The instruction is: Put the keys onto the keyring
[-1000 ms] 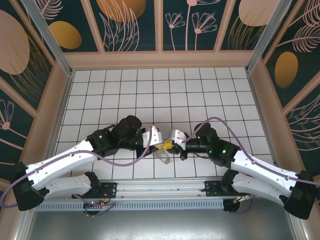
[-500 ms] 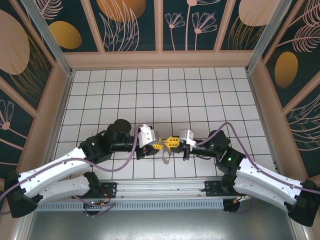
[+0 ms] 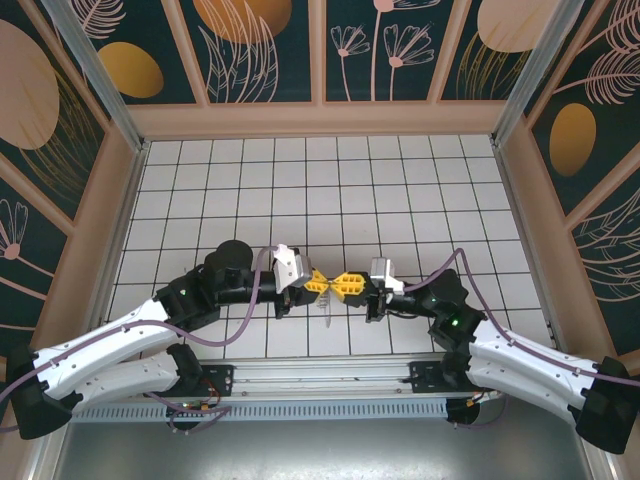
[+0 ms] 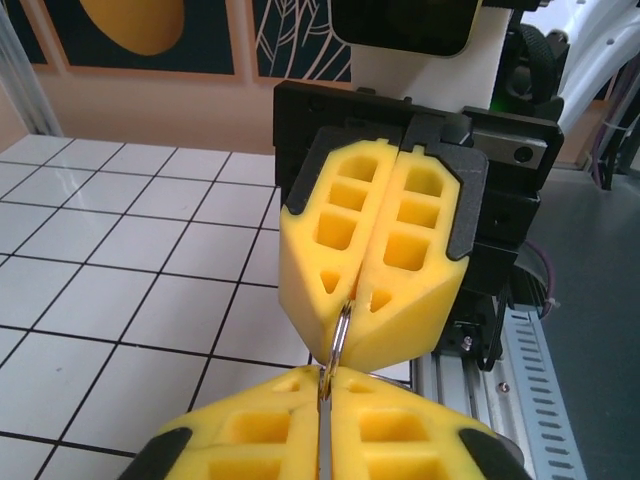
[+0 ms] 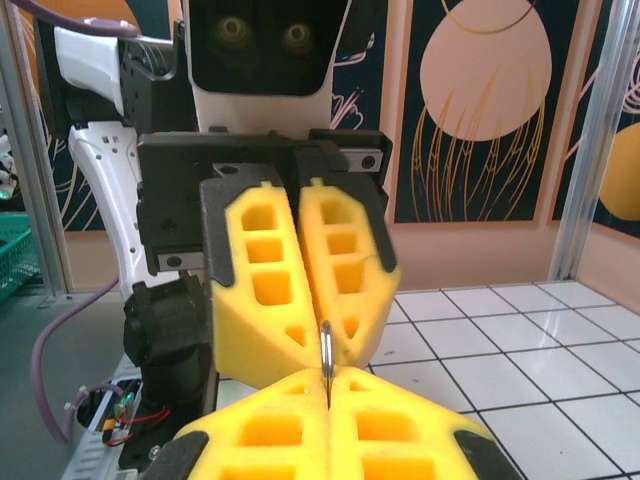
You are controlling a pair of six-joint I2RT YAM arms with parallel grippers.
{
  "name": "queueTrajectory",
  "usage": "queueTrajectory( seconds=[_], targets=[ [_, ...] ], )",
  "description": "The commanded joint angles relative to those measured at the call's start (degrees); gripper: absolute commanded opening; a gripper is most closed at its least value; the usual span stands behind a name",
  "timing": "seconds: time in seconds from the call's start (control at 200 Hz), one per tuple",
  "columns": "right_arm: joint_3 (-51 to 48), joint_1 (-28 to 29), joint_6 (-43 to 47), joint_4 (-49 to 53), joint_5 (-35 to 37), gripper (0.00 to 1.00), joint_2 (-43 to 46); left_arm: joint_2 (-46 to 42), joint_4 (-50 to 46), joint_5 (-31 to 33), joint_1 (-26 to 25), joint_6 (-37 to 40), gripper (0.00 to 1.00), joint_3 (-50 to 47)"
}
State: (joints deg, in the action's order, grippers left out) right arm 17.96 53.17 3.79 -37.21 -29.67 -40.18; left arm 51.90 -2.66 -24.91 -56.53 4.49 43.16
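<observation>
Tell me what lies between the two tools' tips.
The keyring's thin wire ring, pinched by the left tool and right tool alike; both wrist views show it.

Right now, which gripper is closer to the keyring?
Neither. Both are shut on the keyring, tip to tip, and its loop hangs just below where they meet.

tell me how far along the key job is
Done: the keyring is lifted off the table. In hand: the left claw and right claw meet tip to tip, both shut on its thin metal ring. Left: threading the key on; the bit of ring showing between the claws is bare.
</observation>
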Motion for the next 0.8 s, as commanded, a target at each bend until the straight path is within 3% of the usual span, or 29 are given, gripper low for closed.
queueTrajectory(
  seconds=[0.0,0.15,0.26,0.335,0.586,0.791],
  targets=[
    [-0.62,-0.22,-2.2,-7.1,-1.0,0.0,0.28,-0.26,2.57,-0.83,0.08,-0.07,0.05,-0.44],
    [-0.18,-0.19,-1.74,-5.25,-0.11,0.0,-0.14,-0.83,1.53,0.05,0.04,0.73,0.0,0.12],
    [2.52,-0.17,1.11,2.89,1.41,0.19,-0.57,-0.37,-2.06,0.86,0.04,2.51,0.0,1.63],
    [5.46,0.0,4.08,10.33,2.9,0.25,-1.22,0.66,-6.5,1.87,0.08,4.54,0.0,3.19],
    [12.62,1.97,11.56,31.1,8.69,0.24,-2.27,3.81,-19.13,5.18,0.07,11.68,0.0,8.95],
    [14.45,3.26,14.52,36.89,9.99,0.23,-2.9,7.14,-25.22,5.41,0.08,15.22,0.0,12.19]
  ],
)
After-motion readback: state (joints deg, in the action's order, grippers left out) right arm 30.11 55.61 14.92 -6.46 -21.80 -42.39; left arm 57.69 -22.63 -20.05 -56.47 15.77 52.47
